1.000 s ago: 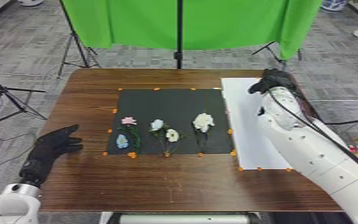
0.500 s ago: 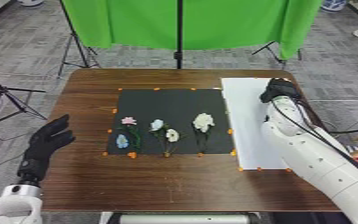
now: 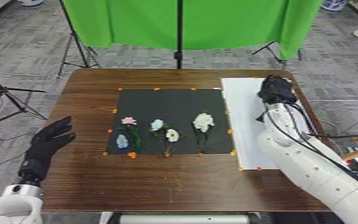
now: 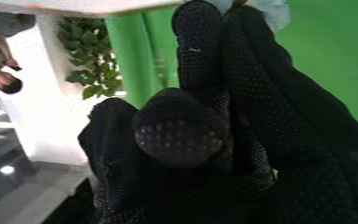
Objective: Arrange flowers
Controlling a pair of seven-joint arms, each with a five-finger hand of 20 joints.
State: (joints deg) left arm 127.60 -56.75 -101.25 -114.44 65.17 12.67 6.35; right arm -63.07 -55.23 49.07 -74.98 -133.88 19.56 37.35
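Clock: in the head view, hours are counted from the middle of the black mat (image 3: 184, 102), and twelve is the far side.
Left hand: the black left hand (image 3: 45, 147) is at eight o'clock, outside the mat; its fingers are wide and relaxed, pointing to about one.
Blue flower: the blue flower (image 3: 122, 141) lies on the mat at eight, its long axis going from twelve to six.
Open white flower: the open white flower (image 3: 172, 135) is at six on the mat, head to twelve, stem to six.
Pale blue-white flower: the pale blue-white flower (image 3: 157, 124) is near the middle, head to eleven, stem to five.
Large white flower: the large white flower (image 3: 203, 121) is at three, head to twelve, stem to six.
Pink flower: the pink flower (image 3: 128, 120) is at nine, head to eleven, stem to five.
White sheet: the long white sheet (image 3: 246, 130) is just beside the mat at three, running twelve to six.
Right hand: the right hand (image 3: 276, 91) is at two, over the far part of the sheet; its fingers are narrow, thumb and fingertip pinching.
Held flower: the held pale flower (image 4: 274, 12) is at these tips; I cannot tell its long axis.
Green cloth: the green cloth (image 3: 140, 25) hangs at twelve, beyond the table (image 3: 113, 185).
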